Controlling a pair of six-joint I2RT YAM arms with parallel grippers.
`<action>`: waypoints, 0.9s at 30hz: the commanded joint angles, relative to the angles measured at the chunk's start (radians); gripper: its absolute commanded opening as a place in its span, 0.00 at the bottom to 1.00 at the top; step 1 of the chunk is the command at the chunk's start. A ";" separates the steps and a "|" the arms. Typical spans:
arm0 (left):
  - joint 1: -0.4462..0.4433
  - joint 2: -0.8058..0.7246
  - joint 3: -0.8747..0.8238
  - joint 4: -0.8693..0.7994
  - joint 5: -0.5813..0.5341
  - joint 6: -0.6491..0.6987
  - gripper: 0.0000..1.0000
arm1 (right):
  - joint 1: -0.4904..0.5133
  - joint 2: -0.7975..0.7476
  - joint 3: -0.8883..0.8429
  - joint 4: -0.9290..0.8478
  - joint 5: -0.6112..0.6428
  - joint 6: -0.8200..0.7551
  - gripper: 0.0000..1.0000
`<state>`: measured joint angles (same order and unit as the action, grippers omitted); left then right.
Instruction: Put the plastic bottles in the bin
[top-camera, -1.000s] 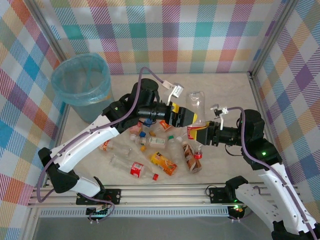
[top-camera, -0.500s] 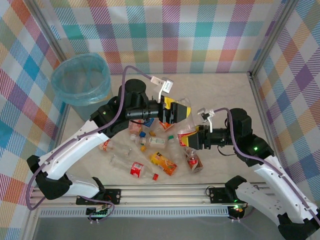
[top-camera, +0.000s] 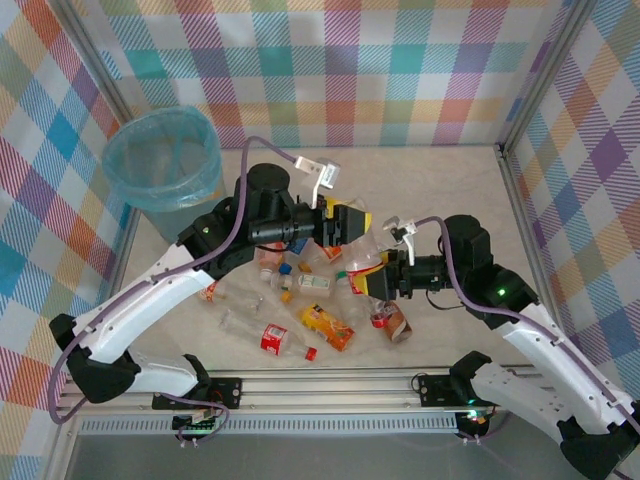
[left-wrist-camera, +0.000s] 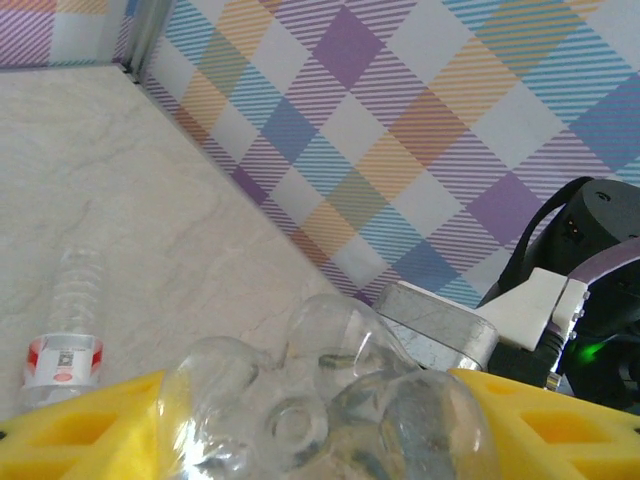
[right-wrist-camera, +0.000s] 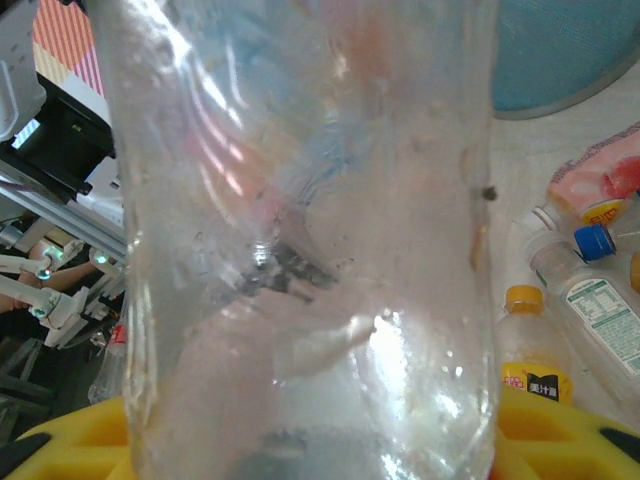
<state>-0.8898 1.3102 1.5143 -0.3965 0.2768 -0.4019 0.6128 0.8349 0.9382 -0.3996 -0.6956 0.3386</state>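
"What just changed?"

"My two arms moved a little to the left, above the heap of bottles (top-camera: 300, 300) on the surface (top-camera: 450, 200). A moment ago my left pincer (top-camera: 352, 226) was wide open. Now it has closed in on the bottom end of the clear bottle (top-camera: 366, 255)."

"So who holds it?"

"Both do. My right pincer (top-camera: 374, 282) is clenched on the end with the red label. The left one's yellow fingers (left-wrist-camera: 80, 430) press it on both sides."

"What is that for?"

"I think I am passing it across. The bin (top-camera: 108, 160) stands well off behind my left pincer, so that arm should carry it. The bottle is up between my pincers, not in the bin yet."
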 joint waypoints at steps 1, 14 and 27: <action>-0.008 -0.071 -0.022 0.026 -0.064 -0.018 0.58 | -0.002 0.026 0.040 -0.022 0.090 -0.009 0.53; -0.003 -0.128 -0.025 -0.016 -0.283 -0.023 0.35 | 0.010 0.038 0.096 -0.015 0.131 0.006 0.73; 0.048 -0.184 0.014 -0.074 -0.561 0.076 0.29 | 0.013 0.039 0.151 -0.052 0.228 -0.009 0.75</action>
<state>-0.8646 1.1572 1.4899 -0.4614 -0.1936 -0.3748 0.6250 0.8757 1.0561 -0.4454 -0.4862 0.3428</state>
